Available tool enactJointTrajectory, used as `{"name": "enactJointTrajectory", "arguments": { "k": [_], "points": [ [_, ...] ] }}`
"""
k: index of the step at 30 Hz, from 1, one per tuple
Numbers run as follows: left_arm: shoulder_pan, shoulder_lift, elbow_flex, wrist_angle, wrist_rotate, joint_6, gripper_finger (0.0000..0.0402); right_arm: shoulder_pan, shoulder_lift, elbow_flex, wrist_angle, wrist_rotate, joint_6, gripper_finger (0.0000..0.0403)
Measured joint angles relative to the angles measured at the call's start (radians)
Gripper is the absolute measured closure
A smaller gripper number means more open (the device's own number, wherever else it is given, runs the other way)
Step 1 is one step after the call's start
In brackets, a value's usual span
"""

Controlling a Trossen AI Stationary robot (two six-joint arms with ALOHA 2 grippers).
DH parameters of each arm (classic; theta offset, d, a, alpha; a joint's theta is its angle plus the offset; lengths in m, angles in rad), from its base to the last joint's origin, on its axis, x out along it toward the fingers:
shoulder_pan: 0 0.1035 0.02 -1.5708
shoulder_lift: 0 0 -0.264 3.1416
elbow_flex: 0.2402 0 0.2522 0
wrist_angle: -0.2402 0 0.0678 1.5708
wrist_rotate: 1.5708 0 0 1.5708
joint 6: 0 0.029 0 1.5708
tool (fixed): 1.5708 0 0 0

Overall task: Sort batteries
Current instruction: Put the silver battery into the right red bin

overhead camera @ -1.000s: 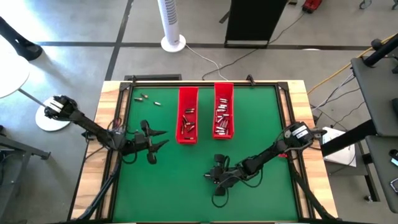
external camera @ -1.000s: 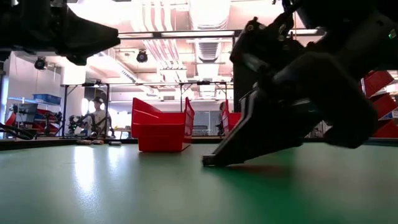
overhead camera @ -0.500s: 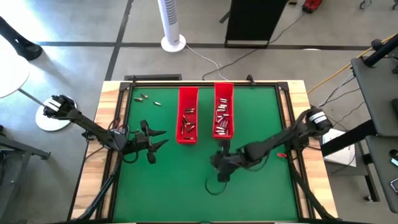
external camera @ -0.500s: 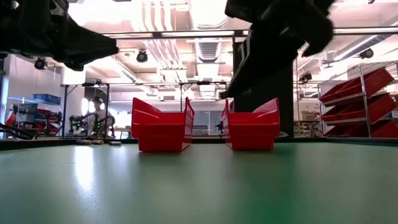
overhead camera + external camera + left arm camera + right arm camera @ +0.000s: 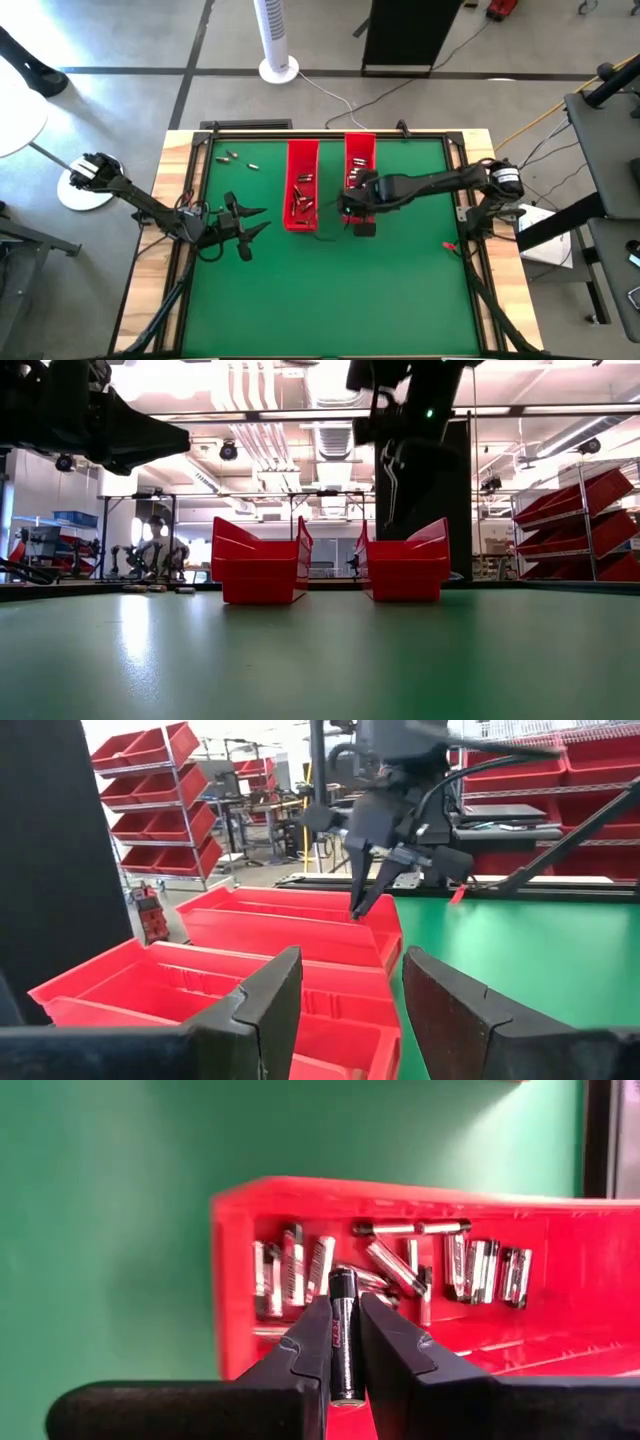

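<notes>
My right pincer [image 5: 343, 1342] clamps one dark battery [image 5: 343, 1330] above the right red tray [image 5: 360, 160], over silvery batteries [image 5: 400, 1265] inside. Left pincer [image 5: 255, 222] parted, holding nothing, over green surface [image 5: 330, 290].

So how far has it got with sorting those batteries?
Well along, it seems: both red trays, left tray and right tray, already hold batteries. The right gripper grips one dark battery over the right tray. A few loose batteries wait at the table's far left corner. The left gripper hovers open.
</notes>
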Motion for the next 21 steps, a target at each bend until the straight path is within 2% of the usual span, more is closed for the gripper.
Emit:
{"name": "enactJointTrajectory", "arguments": {
  "k": [4, 9, 21],
  "points": [
    [0.0, 0.0, 0.0, -0.005, -0.003, 0.0, 0.0247, -0.068, 0.028, -0.001, 0.023, -0.022, -0.129, 0.0369],
    [0.0, 0.0, 0.0, -0.015, -0.007, 0.0, 0.0247, -0.127, 0.085, -0.003, 0.043, -0.099, -0.283, 0.0369],
    [0.0, 0.0, 0.0, -0.032, -0.007, -0.008, 0.0247, -0.185, 0.184, -0.013, 0.118, -0.109, -0.438, 0.0369]
  ]
}}
